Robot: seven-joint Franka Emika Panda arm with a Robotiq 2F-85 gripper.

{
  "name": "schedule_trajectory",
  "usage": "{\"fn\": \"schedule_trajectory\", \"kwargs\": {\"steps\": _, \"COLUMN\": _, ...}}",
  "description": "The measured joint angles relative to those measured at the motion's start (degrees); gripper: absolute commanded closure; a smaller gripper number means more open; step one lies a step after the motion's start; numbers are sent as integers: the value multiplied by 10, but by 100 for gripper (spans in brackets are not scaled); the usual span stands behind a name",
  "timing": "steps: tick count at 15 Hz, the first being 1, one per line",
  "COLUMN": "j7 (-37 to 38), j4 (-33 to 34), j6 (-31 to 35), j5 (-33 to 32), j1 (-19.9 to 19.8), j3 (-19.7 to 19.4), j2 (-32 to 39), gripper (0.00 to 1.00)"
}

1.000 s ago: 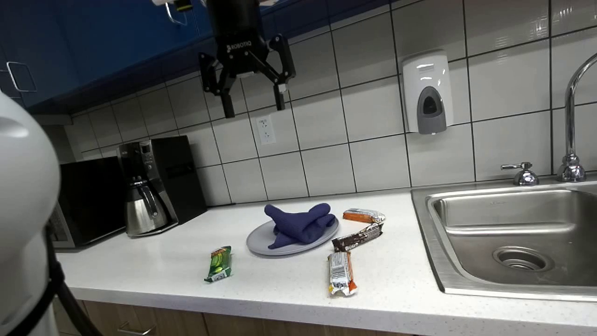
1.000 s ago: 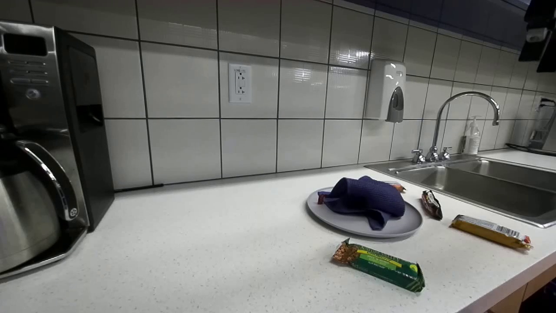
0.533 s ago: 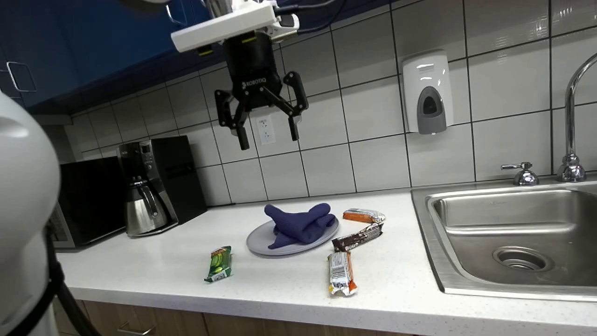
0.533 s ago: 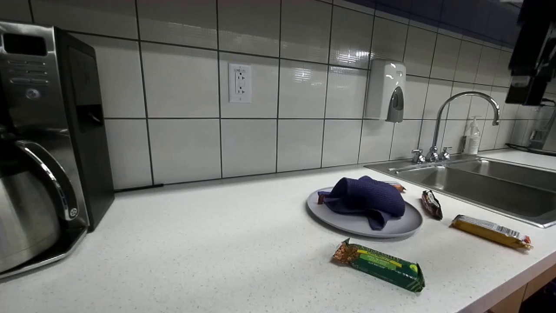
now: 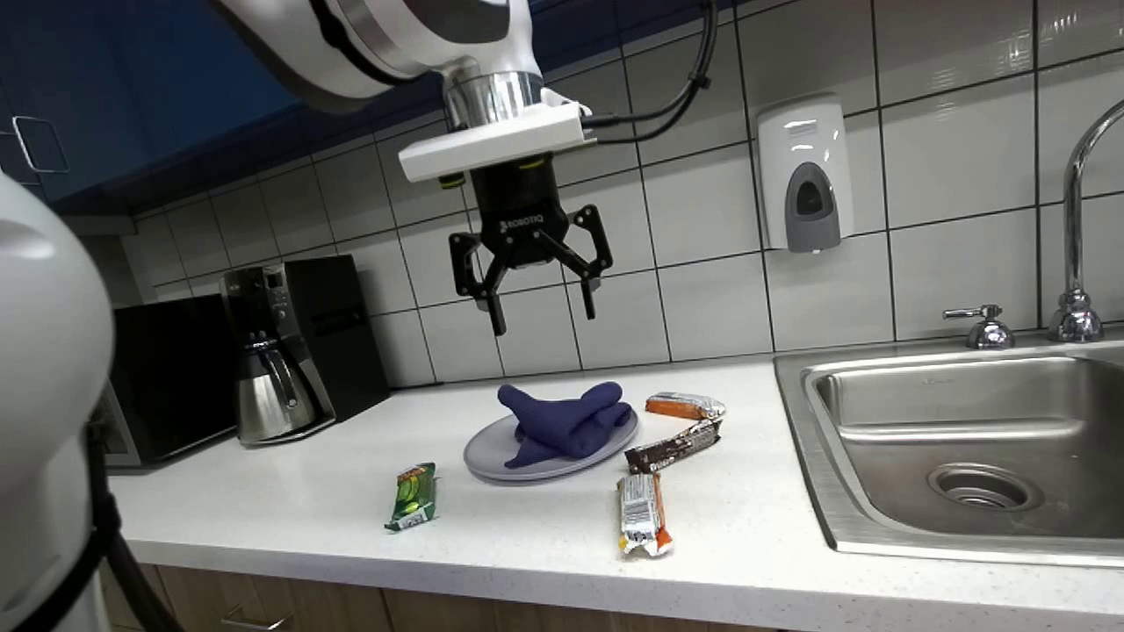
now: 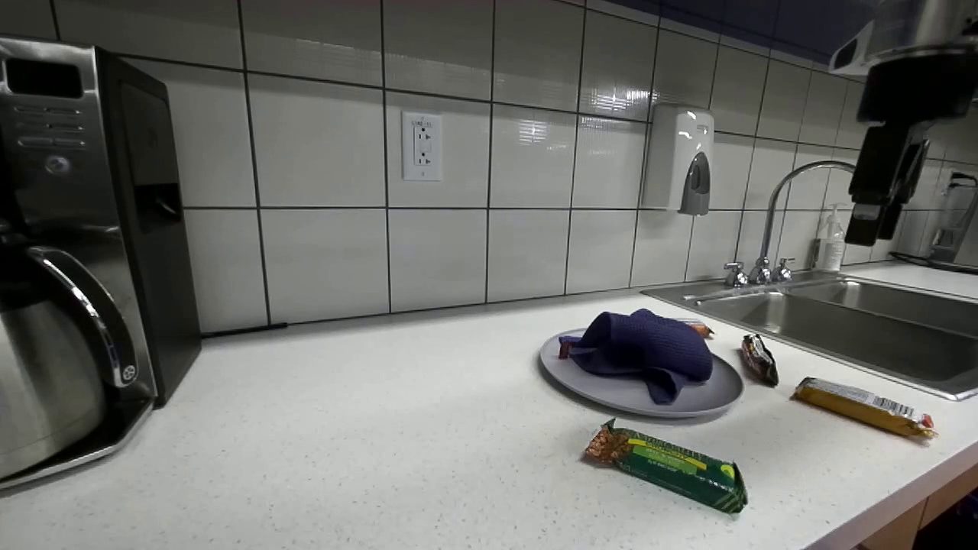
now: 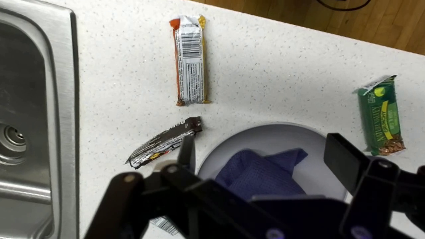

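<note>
My gripper (image 5: 544,323) is open and empty, pointing down above the plate; it also shows in an exterior view (image 6: 875,229) and the wrist view (image 7: 262,151). A crumpled purple cloth (image 5: 571,423) lies on a grey plate (image 5: 492,458). In the wrist view the cloth (image 7: 255,176) shows between the fingers, apart from them. A small dark red bit (image 6: 565,349) shows at the cloth's edge. A green wrapped bar (image 7: 380,116), a brown wrapped bar (image 7: 162,142) and an orange-silver bar (image 7: 191,63) lie around the plate. Another orange bar (image 5: 685,405) lies behind, partly hidden in the wrist view.
A steel sink (image 5: 817,456) with a faucet (image 5: 1073,228) is beside the bars. A coffee maker (image 5: 307,342) and a black microwave (image 5: 176,377) stand at the other end. A soap dispenser (image 5: 803,171) hangs on the tiled wall. Blue cabinets (image 5: 176,79) hang above.
My gripper has come down from near the cabinets and moved right in an exterior view, nearer the plate and cloth. It stays open. The cloth, plate and bars have not moved.
</note>
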Motion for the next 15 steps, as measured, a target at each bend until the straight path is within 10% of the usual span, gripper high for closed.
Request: {"fn": "schedule_trajectory", "kwargs": {"steps": 15, "j7": -154, "j4": 39, "j6": 134, "j5": 3, "j1": 25, "j3": 17, "j2": 181, "gripper": 0}}
